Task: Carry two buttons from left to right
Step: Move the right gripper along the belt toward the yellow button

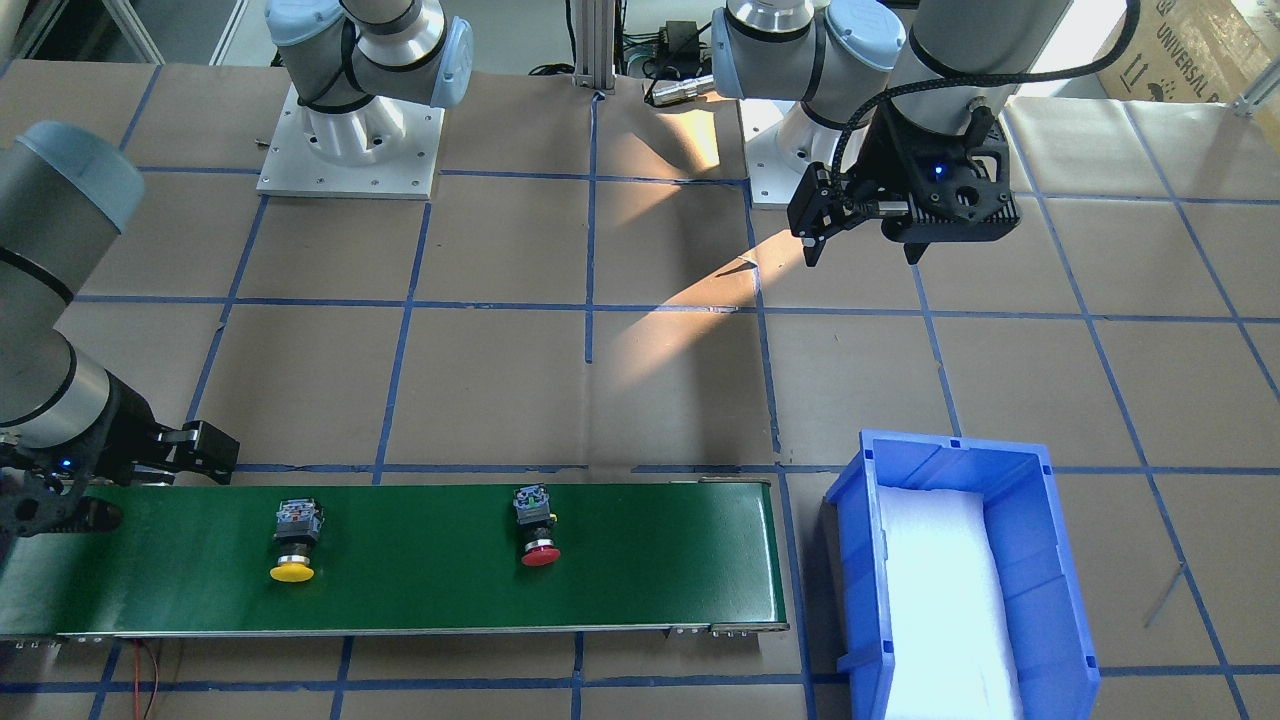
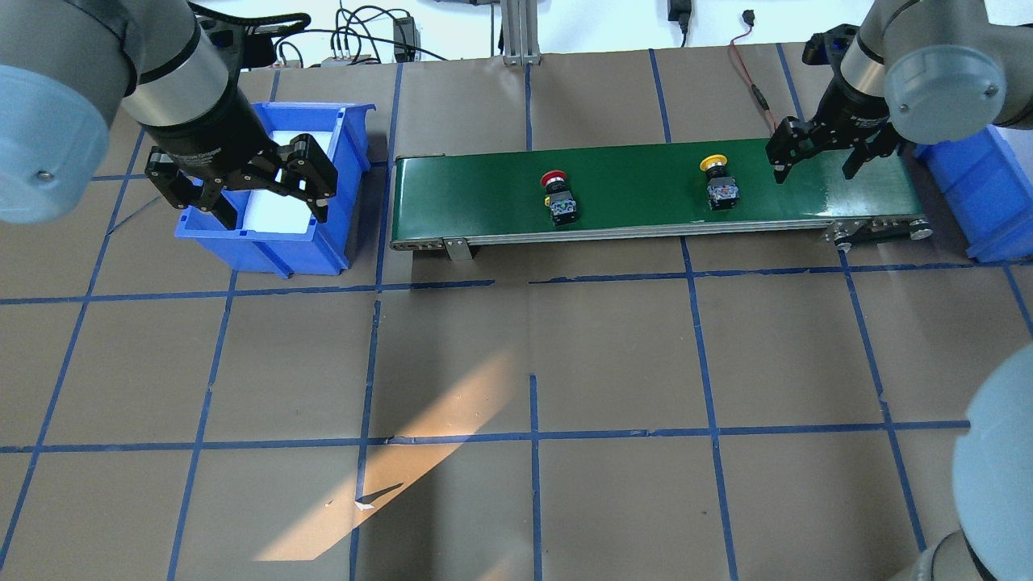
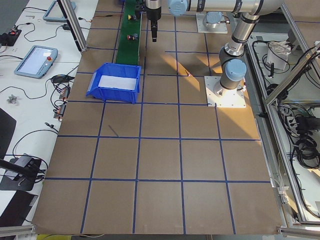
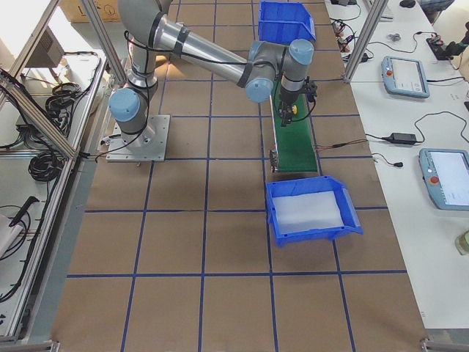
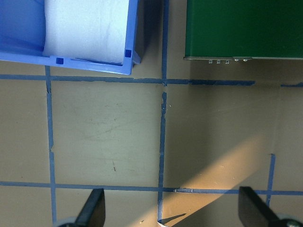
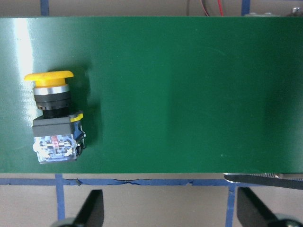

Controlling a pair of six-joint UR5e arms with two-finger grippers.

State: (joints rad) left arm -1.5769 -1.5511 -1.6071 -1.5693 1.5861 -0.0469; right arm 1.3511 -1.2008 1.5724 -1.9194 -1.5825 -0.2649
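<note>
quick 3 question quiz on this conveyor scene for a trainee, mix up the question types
1. True or false: the yellow button and the red button both lie on the green belt.
2. Which one lies nearer the right gripper? A) the yellow button B) the red button C) neither, both are equally near
3. Fill in: the left gripper holds nothing and is ____.

Key: 1 true; 2 A; 3 open
</note>
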